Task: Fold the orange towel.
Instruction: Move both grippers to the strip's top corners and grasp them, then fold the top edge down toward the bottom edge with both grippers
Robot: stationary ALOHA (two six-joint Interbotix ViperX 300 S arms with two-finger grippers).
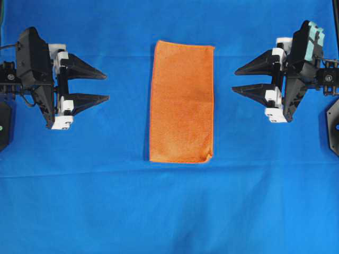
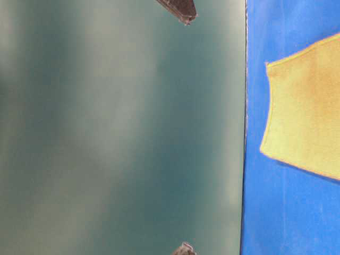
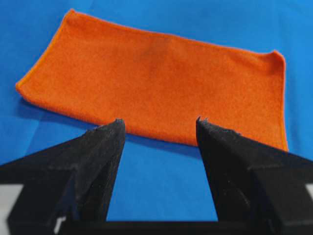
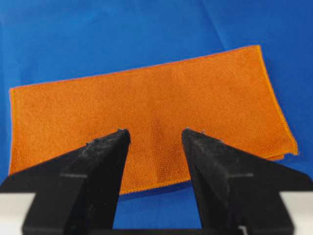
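Note:
The orange towel (image 1: 181,101) lies flat on the blue cloth in the middle of the overhead view, spread out unfolded in a tall narrow rectangle. It also shows in the left wrist view (image 3: 161,83), in the right wrist view (image 4: 151,112) and at the right edge of the table-level view (image 2: 308,111). My left gripper (image 1: 107,87) is open and empty, left of the towel and apart from it. My right gripper (image 1: 234,79) is open and empty, right of the towel and apart from it.
The large blue cloth (image 1: 169,206) covers the whole table. A blurred grey-green surface (image 2: 122,127) fills most of the table-level view, with dark fingertips at its top and bottom edges.

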